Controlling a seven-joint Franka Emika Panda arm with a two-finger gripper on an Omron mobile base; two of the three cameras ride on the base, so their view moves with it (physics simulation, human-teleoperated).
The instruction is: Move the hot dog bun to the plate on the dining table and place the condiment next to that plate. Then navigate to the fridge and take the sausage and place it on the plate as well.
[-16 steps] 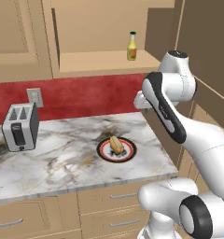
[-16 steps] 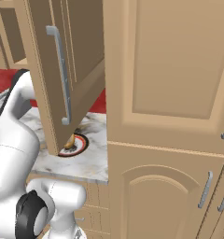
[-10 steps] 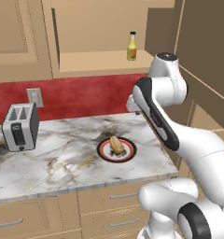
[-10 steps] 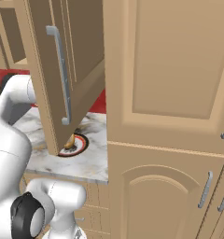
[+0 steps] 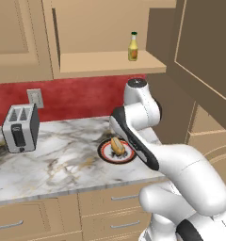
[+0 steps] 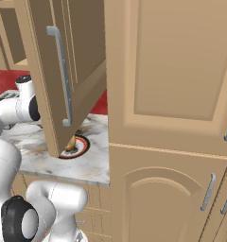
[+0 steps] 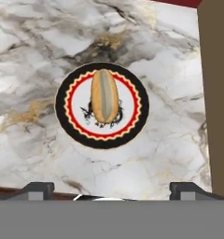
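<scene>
In the left base view, the bun (image 5: 117, 145) lies on a round plate (image 5: 105, 153) with a red and black rim, which sits on a marble counter (image 5: 53, 162) near its right end. The white arm (image 5: 148, 141) bends over the counter and partly covers the right side of the plate. A yellow bottle (image 5: 133, 47) with a green cap stands upright on the shelf (image 5: 96, 61) of an open wall cabinet, well above the plate. A silver toaster (image 5: 20, 128) stands at the left of the counter, below a wall outlet (image 5: 35, 98) on the red backsplash (image 5: 77, 96). Wooden drawers (image 5: 63, 216) run under the counter.

In the right base view, an open cabinet door (image 6: 63, 71) with a long steel handle (image 6: 61, 75) hangs in front and hides the left part of the plate (image 6: 75, 149); its right part, with part of the bun, shows on the counter (image 6: 87, 163). A tall wooden cabinet (image 6: 172, 118) stands to the right.

In the hand view, the camera looks down on the plate (image 7: 69, 121), with the bun (image 7: 104, 95) lying lengthwise across its white centre, split side up. The gripper (image 7: 111, 190) shows its two dark fingertips (image 7: 37, 190) set wide apart at the bottom, holding nothing and clear of the plate. The counter (image 7: 39, 56) surrounds the plate, and a brown cabinet side (image 7: 219, 93) runs along the right edge.
</scene>
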